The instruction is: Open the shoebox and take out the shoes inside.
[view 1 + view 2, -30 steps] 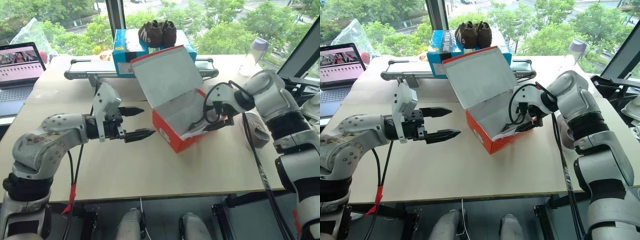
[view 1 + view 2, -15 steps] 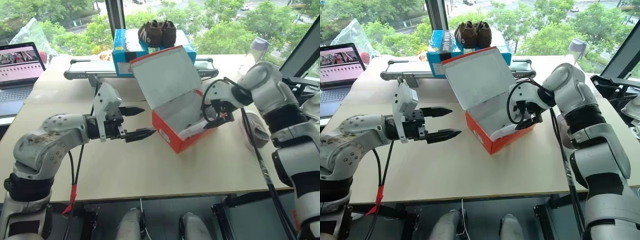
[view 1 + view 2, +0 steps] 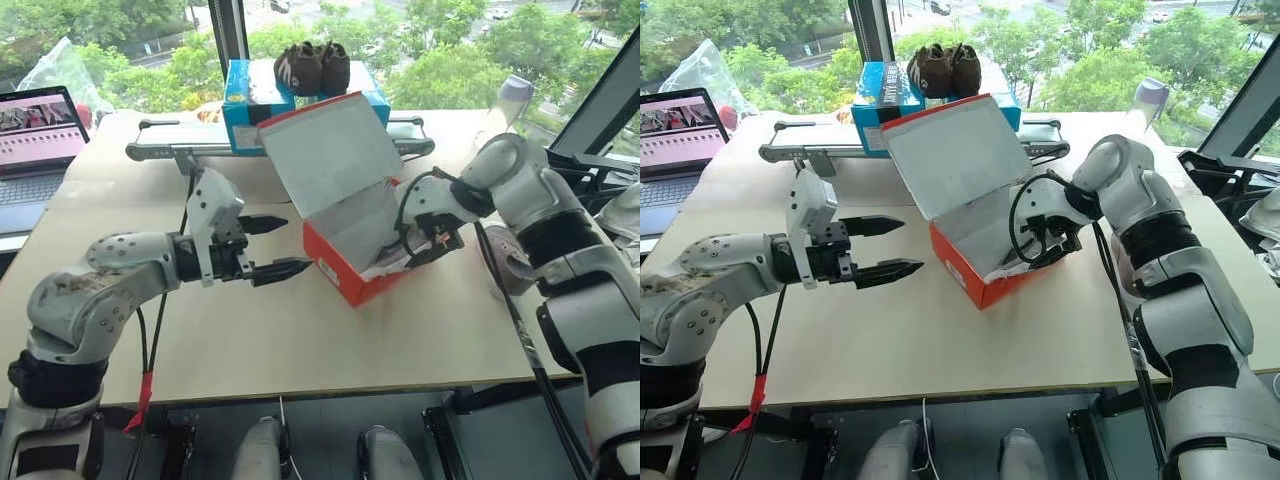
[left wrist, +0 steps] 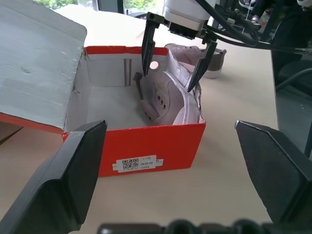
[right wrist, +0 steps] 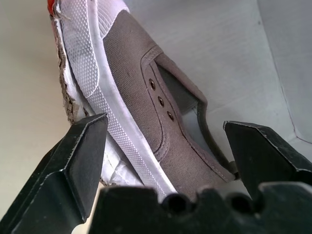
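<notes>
Between right fingers (image 4: 147, 46): boxed shoe (image 4: 170, 95).

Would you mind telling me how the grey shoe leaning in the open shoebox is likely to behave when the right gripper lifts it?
The shoe looks like soft canvas, so its upper will probably squash under the fingers. Its white rubber sole should stay fairly stiff. It leans on edge against the shoebox wall, so it may tip flat if the open right gripper nudges it.
</notes>
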